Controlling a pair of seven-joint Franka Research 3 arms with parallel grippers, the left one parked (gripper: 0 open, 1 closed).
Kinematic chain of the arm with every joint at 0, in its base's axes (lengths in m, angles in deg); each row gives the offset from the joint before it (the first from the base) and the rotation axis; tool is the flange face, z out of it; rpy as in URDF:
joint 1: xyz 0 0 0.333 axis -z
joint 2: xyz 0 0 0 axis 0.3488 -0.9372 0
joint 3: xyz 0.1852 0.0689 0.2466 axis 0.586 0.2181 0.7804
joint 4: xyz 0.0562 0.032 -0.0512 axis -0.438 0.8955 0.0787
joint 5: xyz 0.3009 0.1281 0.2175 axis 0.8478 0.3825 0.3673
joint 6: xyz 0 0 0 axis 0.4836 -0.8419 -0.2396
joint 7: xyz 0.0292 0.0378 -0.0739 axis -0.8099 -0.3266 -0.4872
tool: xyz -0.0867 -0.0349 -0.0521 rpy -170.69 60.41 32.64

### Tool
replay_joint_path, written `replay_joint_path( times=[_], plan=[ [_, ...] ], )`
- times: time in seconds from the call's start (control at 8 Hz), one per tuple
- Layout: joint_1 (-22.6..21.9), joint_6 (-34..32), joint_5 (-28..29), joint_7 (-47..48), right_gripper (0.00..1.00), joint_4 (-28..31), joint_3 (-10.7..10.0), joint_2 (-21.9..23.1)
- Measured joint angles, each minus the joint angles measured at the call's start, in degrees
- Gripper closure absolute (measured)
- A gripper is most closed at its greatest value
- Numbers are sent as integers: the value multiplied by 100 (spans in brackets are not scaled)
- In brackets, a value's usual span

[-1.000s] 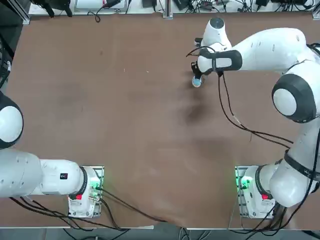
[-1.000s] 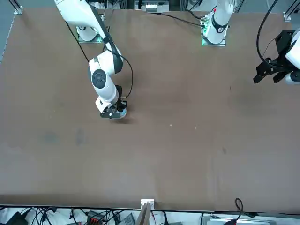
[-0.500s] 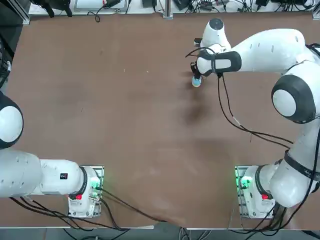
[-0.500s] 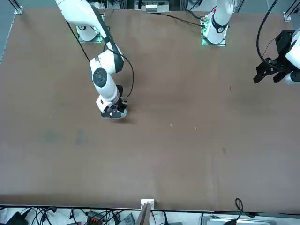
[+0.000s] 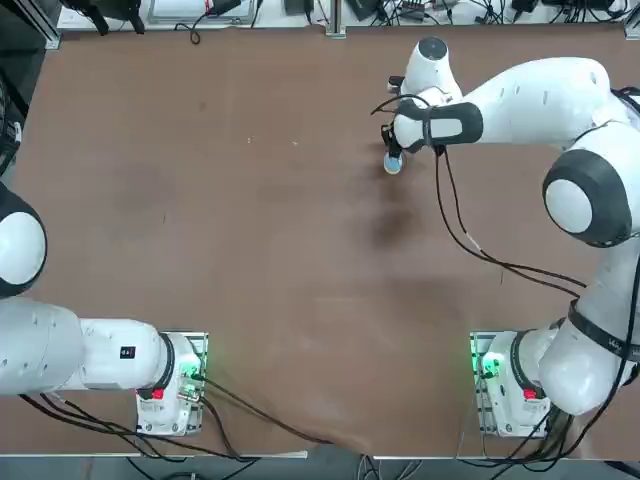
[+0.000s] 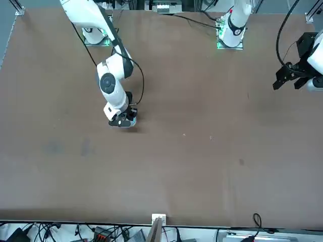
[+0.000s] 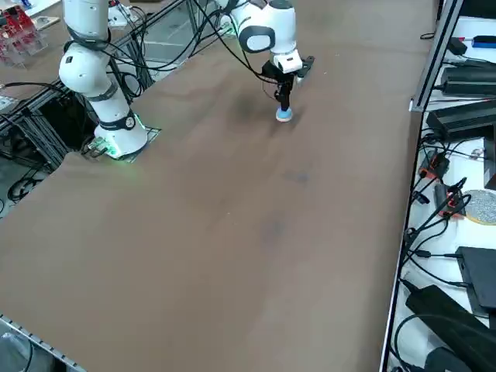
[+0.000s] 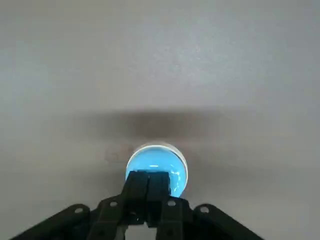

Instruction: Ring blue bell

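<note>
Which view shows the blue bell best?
The right wrist view: the bell's dome and pale rim look largest there, under the shut gripper. Top and right side views show it small; the front view shows only a sliver.

Top view: broad bare tabletop (image 5: 260, 200), centre and upper left; the right arm's own cables (image 5: 505, 264) hang right of centre.

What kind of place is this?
Likely a robotics lab: a robot arm with its right gripper shut over a blue bell, a big brown table, cables along its edge.
</note>
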Motion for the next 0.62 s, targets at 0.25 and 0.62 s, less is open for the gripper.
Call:
replay_joint_path(
  times=[0.25,0.62],
  plan=[
    [-2,49,0,1,99,1,-8,0],
    [-10,16,0,5,99,-6,-12,30]
  ],
)
